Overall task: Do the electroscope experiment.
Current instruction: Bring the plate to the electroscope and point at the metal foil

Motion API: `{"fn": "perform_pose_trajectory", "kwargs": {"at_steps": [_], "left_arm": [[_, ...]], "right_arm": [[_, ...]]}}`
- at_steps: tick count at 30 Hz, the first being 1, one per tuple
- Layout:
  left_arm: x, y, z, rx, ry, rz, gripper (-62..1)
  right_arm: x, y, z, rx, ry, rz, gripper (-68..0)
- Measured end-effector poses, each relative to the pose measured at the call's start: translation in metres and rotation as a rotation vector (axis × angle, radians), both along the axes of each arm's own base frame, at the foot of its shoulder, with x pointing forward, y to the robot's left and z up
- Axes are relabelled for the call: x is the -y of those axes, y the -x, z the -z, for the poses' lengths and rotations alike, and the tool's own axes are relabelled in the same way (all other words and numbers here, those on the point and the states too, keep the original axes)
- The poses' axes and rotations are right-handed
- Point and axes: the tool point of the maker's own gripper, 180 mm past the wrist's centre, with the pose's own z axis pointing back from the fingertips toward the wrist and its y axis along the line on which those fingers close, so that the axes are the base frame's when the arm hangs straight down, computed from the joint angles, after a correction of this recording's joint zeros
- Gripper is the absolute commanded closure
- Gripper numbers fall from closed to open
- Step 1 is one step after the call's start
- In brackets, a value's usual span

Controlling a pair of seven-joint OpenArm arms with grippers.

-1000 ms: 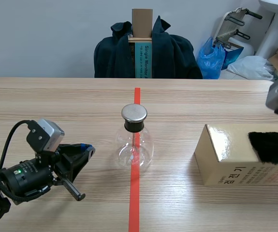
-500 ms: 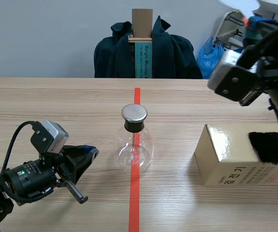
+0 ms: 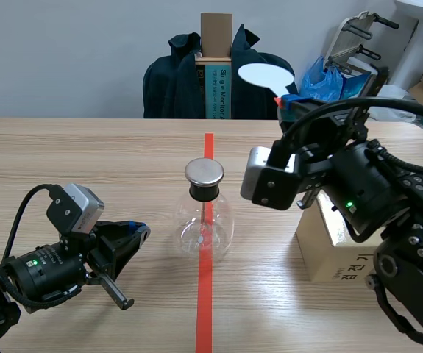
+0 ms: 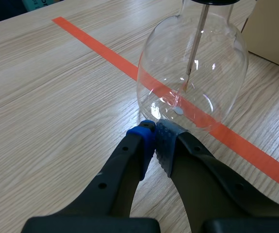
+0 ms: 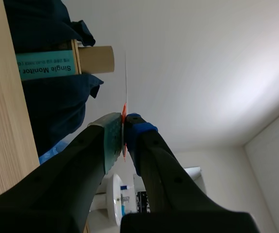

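One glass electroscope flask [image 3: 204,228] stands upright at the middle of the wooden table [image 3: 86,162], directly on the orange-red tape line [image 3: 205,309]. A round metal cap [image 3: 204,172] sits on a black stopper in its neck. A thin rod [image 4: 195,43] hangs from the stopper into the clear bulb.

The white oval disc [image 3: 265,76] is held high, above and to the right of the cap and well apart from it. The right gripper [image 5: 123,132] is pinched on the disc's orange handle. From that arm's wrist camera the disc shows edge-on as a thin line between the two pads.

The left gripper [image 4: 155,131] lies low on the table to the left of the flask, pointing at its base. Its fingers are pressed together with nothing between them, and the tips sit near the glass but apart from it.

A tan box [image 3: 325,254] rests on the table to the right of the flask, partly hidden by the right arm.

Beyond the table's far edge, a dark jacket [image 3: 174,84] is draped around a cardboard package with a teal label [image 3: 216,44]. A blue plastic bag [image 3: 327,77] lies to its right.
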Motion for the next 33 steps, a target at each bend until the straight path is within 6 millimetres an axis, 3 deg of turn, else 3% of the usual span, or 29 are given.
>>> {"fn": "perform_pose_trajectory", "kwargs": {"at_steps": [4,11,17,24,33], "left_arm": [[0.000,0.000,0.000,0.000,0.000,0.000,-4.1],[0.000,0.000,0.000,0.000,0.000,0.000,-4.1],[0.000,0.000,0.000,0.000,0.000,0.000,-4.1],[0.000,0.000,0.000,0.000,0.000,0.000,-4.1],[0.000,0.000,0.000,0.000,0.000,0.000,-4.1]], "right_arm": [[-0.009,0.004,0.012,-0.023,0.036,-0.029,-0.7],[-0.006,0.009,0.044,-0.079,0.111,-0.032,-0.7],[-0.004,0.013,0.035,0.004,0.089,-0.025,-0.7],[-0.005,0.026,0.049,-0.042,0.088,-0.031,-0.7],[-0.006,0.028,0.050,-0.046,0.089,-0.039,-0.7]]}}
